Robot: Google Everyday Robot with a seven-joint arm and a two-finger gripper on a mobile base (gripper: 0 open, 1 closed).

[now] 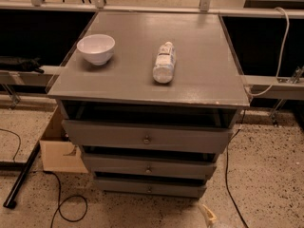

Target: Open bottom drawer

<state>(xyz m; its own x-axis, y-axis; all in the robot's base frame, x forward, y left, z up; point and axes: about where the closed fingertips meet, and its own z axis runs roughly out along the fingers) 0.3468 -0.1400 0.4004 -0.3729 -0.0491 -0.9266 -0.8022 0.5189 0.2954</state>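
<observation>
The gripper is outside the camera view, so whether it is released or clenched cannot be told, and its position relative to the drawer cannot be given. The bottom drawer (149, 187) is the lowest and slimmest of three grey fronts in a grey cabinet (204, 80), just above the speckled floor (266, 175). Its long axis runs horizontally, from side to side across the view, and its front faces the camera. A small round knob (149, 189) sits at the centre of the front. A dark gap separates it from the middle drawer (180, 167) above, which lies under the top drawer (190, 139). On the cabinet top, a white bowl (96, 48) stands upright toward the left. A clear bottle (164, 62) lies on its side near the middle, apart from the bowl. A cardboard box (59, 151) rests on the floor against the cabinet's left side, beside a black pole (21, 177) and a looped cable (61, 208).
</observation>
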